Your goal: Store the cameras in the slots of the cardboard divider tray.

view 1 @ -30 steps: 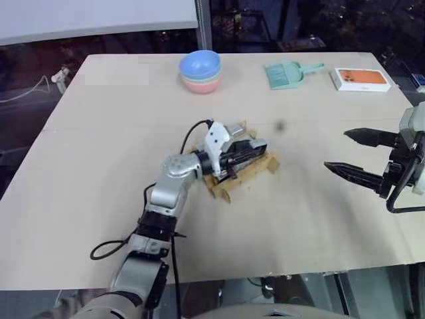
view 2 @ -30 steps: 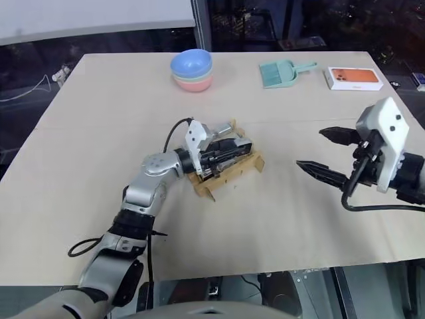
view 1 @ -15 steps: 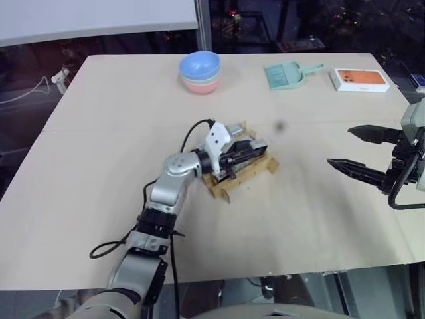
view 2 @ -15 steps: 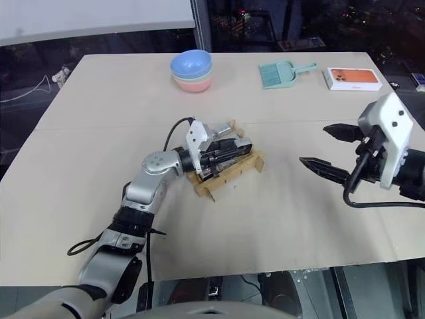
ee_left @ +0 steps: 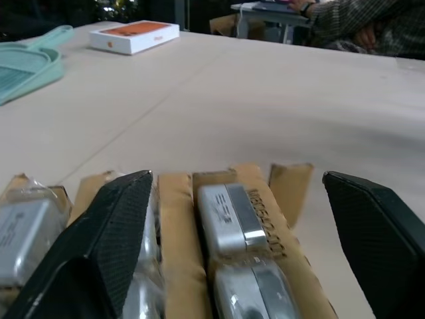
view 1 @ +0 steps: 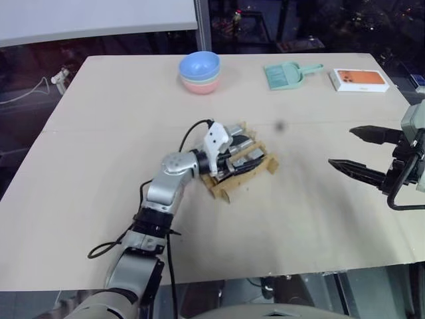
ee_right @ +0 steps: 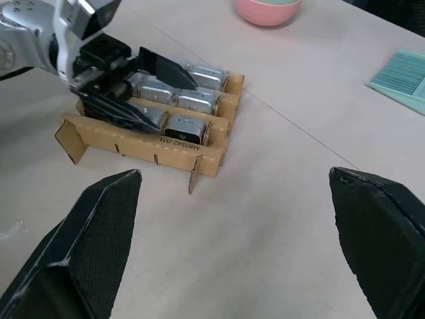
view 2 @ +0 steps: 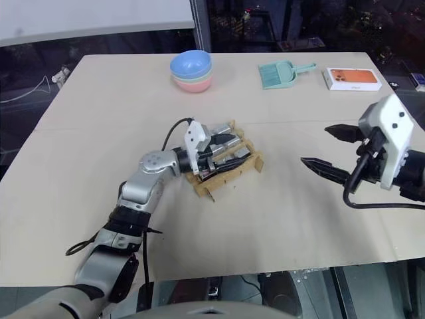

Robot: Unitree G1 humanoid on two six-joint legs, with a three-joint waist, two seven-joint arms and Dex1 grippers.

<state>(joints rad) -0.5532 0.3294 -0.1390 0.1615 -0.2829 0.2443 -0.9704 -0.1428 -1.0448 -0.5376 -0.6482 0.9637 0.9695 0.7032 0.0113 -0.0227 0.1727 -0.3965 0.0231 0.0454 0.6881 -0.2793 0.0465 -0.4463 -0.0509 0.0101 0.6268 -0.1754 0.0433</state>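
You see stacked pastel bowls (view 1: 200,72), a teal dustpan (view 1: 287,73) and a phone box (view 1: 360,79) lying far behind the brown lattice cardboard divider tray (ee_right: 143,145) with boxy silver cameras (ee_right: 186,127); left gripper (view 1: 240,154) spread over it, right gripper (view 1: 362,152) spread, empty.

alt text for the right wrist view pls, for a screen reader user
The left gripper, fingers open, sits over the cardboard divider tray, whose slots hold silver cameras. The right gripper, open, frames the tan table.

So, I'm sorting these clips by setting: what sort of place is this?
Probably an office or lab at night: a plain work table, dark windows behind it, and a seated person at a desk.
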